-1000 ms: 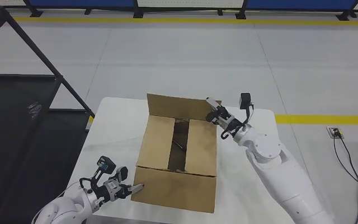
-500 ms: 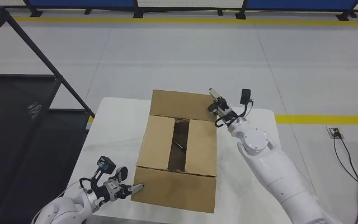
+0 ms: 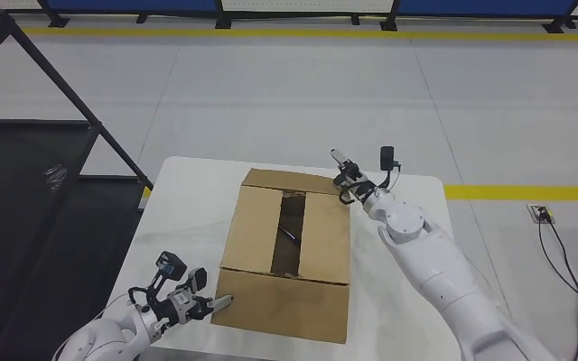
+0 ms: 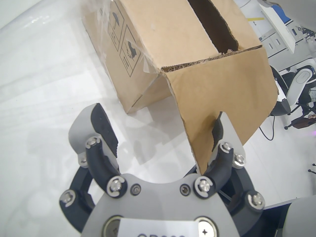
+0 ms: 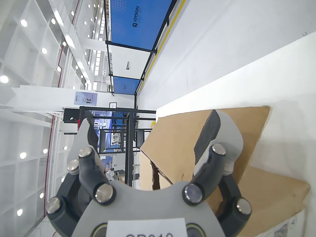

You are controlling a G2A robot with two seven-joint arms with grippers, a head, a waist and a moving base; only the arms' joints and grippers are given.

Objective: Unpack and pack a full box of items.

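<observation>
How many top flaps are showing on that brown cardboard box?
4. Two long flaps lie over the top with a gap between; the near flap hangs outward at the left pincer; the far flap tilts outward at the right pincer.

Left gripper (image 4: 160, 114) sat low at the near left corner of the box (image 3: 248, 230), jaws wide apart, one finger pad (image 4: 217, 129) touching the near flap (image 4: 222, 75). Right arm stretched to the box's far right corner, right gripper (image 5: 150, 122) spread too, one finger (image 5: 209, 129) against the far flap (image 5: 177, 134).
</observation>
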